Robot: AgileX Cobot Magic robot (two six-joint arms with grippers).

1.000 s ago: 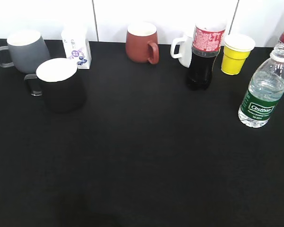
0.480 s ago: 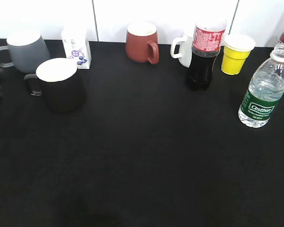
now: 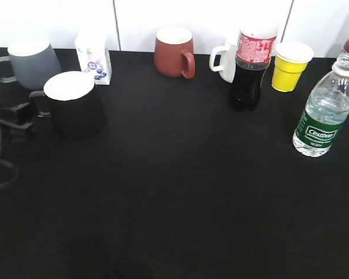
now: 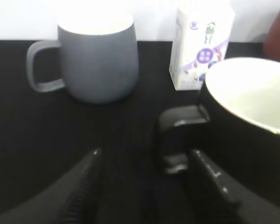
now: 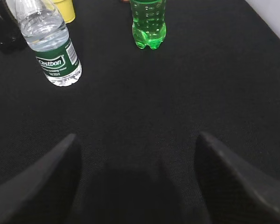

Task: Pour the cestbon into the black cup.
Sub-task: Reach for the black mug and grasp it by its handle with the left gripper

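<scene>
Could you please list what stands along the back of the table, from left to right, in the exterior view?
Grey mug → small milk carton → reddish-brown mug → white mug → cola bottle → yellow cup.

It looks like a lab test bench, not a home. A table (image 3: 180, 192) with a plain black cloth stands against a bare white panel wall (image 3: 203, 14). Mugs (image 3: 174, 51), bottles (image 3: 249, 67) and a carton (image 3: 93, 57) stand in a row there like samples.
</scene>
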